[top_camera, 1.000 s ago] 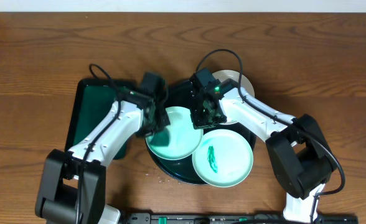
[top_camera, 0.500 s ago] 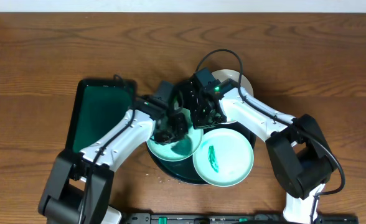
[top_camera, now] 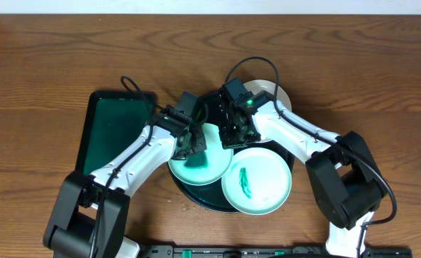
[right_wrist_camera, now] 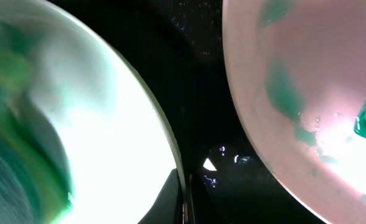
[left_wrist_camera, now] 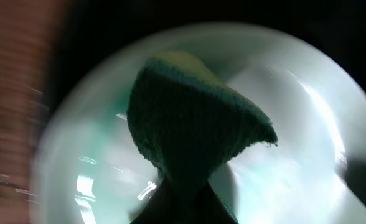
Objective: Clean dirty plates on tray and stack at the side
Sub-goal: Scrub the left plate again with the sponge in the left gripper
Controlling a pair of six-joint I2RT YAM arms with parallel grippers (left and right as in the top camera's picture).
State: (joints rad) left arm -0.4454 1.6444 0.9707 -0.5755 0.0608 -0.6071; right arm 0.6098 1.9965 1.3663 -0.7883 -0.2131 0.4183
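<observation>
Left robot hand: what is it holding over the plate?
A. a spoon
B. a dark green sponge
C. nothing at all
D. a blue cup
B: the left gripper is clamped on a dark green sponge, which shows in the middle of the left wrist view above the pale plate on the tray.

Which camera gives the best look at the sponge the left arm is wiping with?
The left wrist view: the green sponge is in the middle of the frame, over a plate. Overhead, the left gripper hides most of it. The right wrist view shows only a green blur at its left edge.
</observation>
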